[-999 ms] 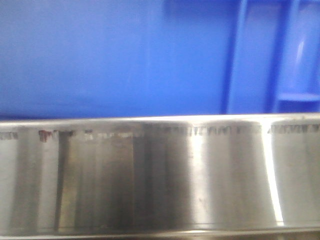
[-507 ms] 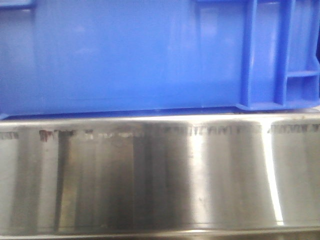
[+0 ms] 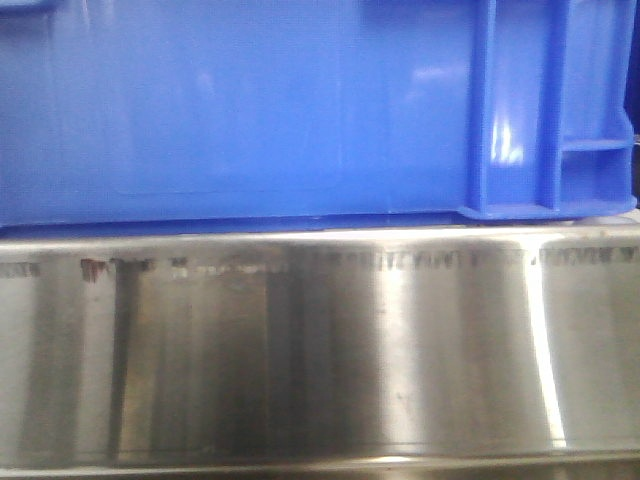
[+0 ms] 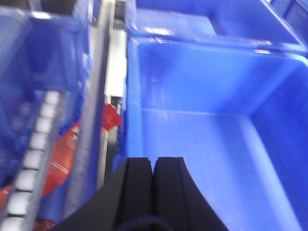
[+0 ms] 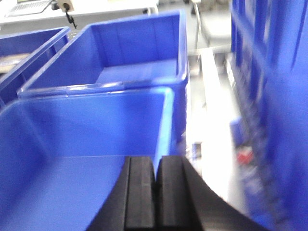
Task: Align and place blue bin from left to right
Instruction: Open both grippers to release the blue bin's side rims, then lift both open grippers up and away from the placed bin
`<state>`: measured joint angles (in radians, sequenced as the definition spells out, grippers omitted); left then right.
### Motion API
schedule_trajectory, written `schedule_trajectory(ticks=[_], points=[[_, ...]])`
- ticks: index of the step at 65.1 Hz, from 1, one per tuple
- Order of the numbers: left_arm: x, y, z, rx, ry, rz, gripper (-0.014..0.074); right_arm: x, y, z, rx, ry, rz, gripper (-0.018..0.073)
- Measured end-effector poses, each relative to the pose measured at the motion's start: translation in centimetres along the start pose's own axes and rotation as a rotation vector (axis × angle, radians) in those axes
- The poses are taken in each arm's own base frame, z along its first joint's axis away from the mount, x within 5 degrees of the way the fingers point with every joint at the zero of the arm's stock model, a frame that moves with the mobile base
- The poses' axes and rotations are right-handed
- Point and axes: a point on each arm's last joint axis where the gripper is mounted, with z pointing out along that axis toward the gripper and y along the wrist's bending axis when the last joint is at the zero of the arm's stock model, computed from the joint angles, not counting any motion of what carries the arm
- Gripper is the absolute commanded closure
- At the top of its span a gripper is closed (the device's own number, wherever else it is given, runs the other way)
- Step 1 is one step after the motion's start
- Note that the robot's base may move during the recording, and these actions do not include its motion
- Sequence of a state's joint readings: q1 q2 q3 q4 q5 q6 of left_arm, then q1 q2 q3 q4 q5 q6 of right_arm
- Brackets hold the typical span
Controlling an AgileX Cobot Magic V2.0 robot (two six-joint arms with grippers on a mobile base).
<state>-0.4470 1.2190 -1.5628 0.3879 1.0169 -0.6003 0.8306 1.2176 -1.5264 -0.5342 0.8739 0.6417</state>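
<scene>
From the front camera, the blue bin (image 3: 250,110) fills the upper half of the view, its smooth side wall ending in vertical ribs near the right corner. Its base sits just above the brushed steel rail (image 3: 320,340) that spans the lower half; a thin shadow line runs between them, so I cannot tell if they touch.

The left wrist view looks down into the blue bin (image 4: 202,144), whose inside looks bare. The left gripper (image 4: 154,166) has its two black fingers pressed together over the bin's near-left corner; whether they pinch the wall there is hidden. A roller track (image 4: 33,149) runs along the far left, with something red (image 4: 67,144) beside it. Another blue crate (image 4: 192,21) stands just beyond.

In the right wrist view, the right gripper (image 5: 156,166) is likewise closed, with only a thin slit between the pads, above the bin's (image 5: 77,144) right-hand corner. A second blue crate (image 5: 125,53) stands directly behind.
</scene>
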Motion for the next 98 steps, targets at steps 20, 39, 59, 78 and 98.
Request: schedule_trajectory(ticks=[20,39,59,78,98], points=[[1.7,0.8,-2.3,0.158,-0.204,0.009,0.0707,0.7,-0.6,-2.0,-0.08,-0.115,-0.08,0.0638],[7.1,2.2,-3.5,0.333,-0.391,0.046,0.0707,5.3,-1.2,-4.0,-0.252,-0.296,-0.154,0.0638],[10.8,3.6,-5.1,0.425,-0.507,0.057,0.0707,7.6,-3.0,-8.0,-0.321,-0.45,-0.172,0.0638],[10.7,4.2,-7.0,0.449,-0.578,0.046,0.0707,7.4,-3.7,-9.8,-0.332,-0.514,-0.158,0.0638],[10.7,4.2,-6.9,0.449,-0.578,0.047,0.0707,7.4,-3.7,-9.8,-0.335,-0.517,-0.158,0.0638]])
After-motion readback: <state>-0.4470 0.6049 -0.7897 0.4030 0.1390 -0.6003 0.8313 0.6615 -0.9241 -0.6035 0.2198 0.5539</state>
